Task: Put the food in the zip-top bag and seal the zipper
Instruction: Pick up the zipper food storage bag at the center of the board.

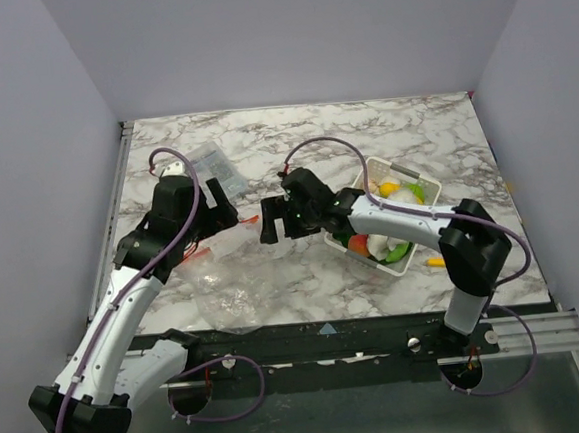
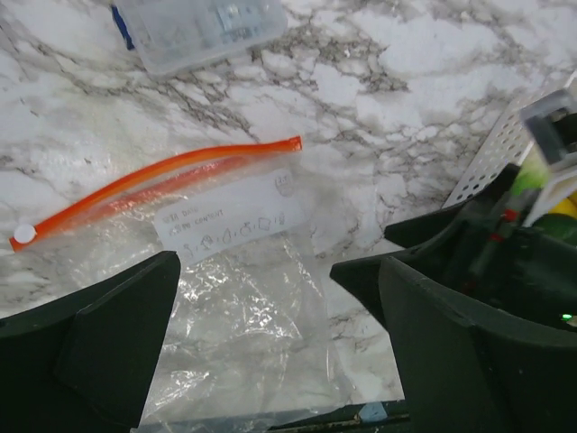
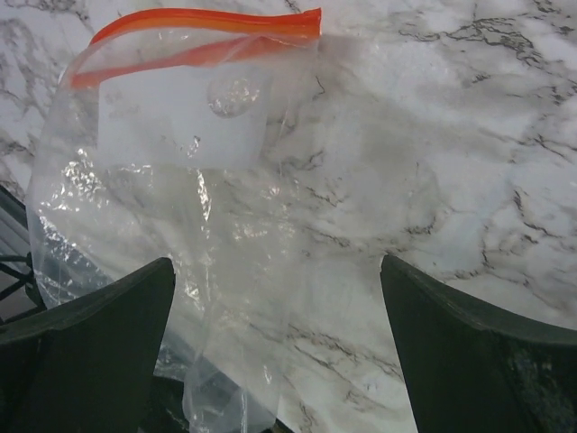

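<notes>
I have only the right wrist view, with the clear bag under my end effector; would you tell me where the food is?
Observer: Most of the food that I can see sits in the white basket, to the right of the zip-top bag in the top view.
Operator: Thank you. Is the left end effector gripping the bag?
Observer: No. The left end effector hovers open above it, with nothing between its fingers.
Operator: Does anything lie beyond the bag's mouth?
Observer: Yes, a flat grey-clear packet lies on the marble beyond the zipper, apart from it.
</notes>
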